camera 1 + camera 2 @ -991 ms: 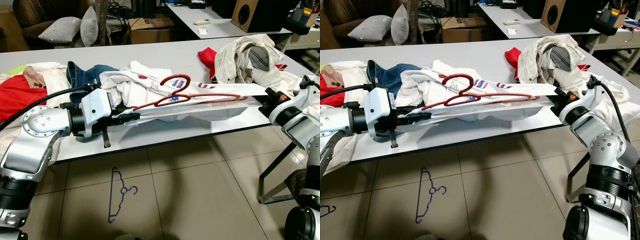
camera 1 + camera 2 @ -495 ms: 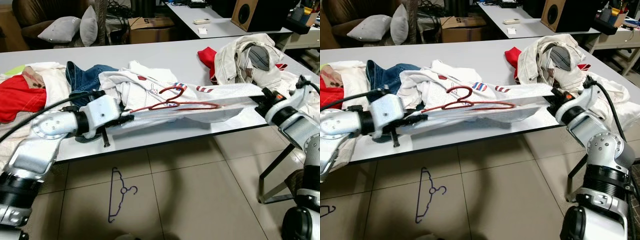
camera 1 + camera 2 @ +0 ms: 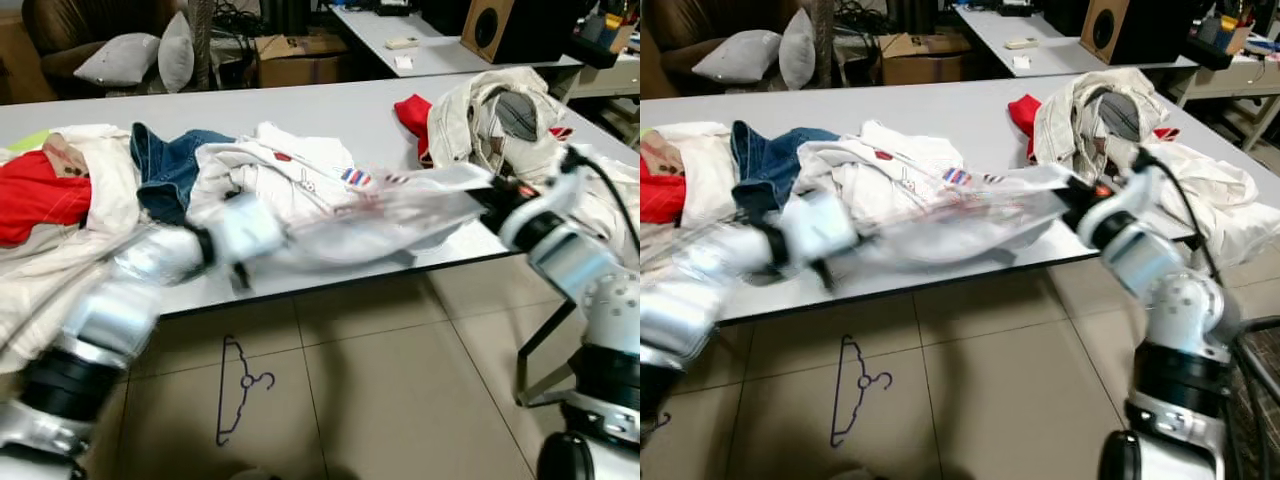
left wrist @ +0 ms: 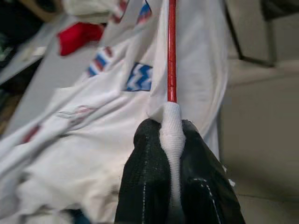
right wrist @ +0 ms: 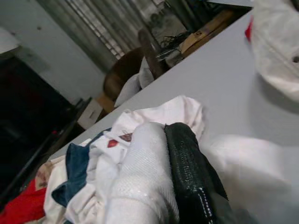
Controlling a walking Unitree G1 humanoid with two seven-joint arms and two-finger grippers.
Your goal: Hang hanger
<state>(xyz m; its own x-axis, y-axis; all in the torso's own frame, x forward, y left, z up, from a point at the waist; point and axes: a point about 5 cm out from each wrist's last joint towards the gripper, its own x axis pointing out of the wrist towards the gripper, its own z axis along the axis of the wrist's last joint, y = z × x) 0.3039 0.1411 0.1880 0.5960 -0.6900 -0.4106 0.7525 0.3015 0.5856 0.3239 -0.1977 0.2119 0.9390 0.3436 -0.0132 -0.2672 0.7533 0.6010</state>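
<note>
A white shirt (image 3: 400,215) with red and blue stripes hangs stretched between my two grippers just above the front of the grey table (image 3: 330,110). A red hanger (image 4: 172,56) lies inside it; in the head views it is a faint red blur. My left gripper (image 4: 170,135) is shut on the shirt's end, with the hanger's rod coming out of the pinched cloth. At the other end, my right gripper (image 5: 163,154) is shut on a fold of the same shirt. Both arms, with the left gripper (image 3: 245,225) and the right gripper (image 3: 490,195), are blurred.
Jeans (image 3: 165,170), a red garment (image 3: 40,195) and white clothes pile up on the table's left. A beige jacket (image 3: 500,120) lies at the right. A purple hanger (image 3: 240,385) lies on the tiled floor below the table edge. A table leg (image 3: 545,350) stands near my right arm.
The shirt and hanger have dropped lower over the table and gone slacker. My right gripper has come in to the left, and both arms now blur with motion.
</note>
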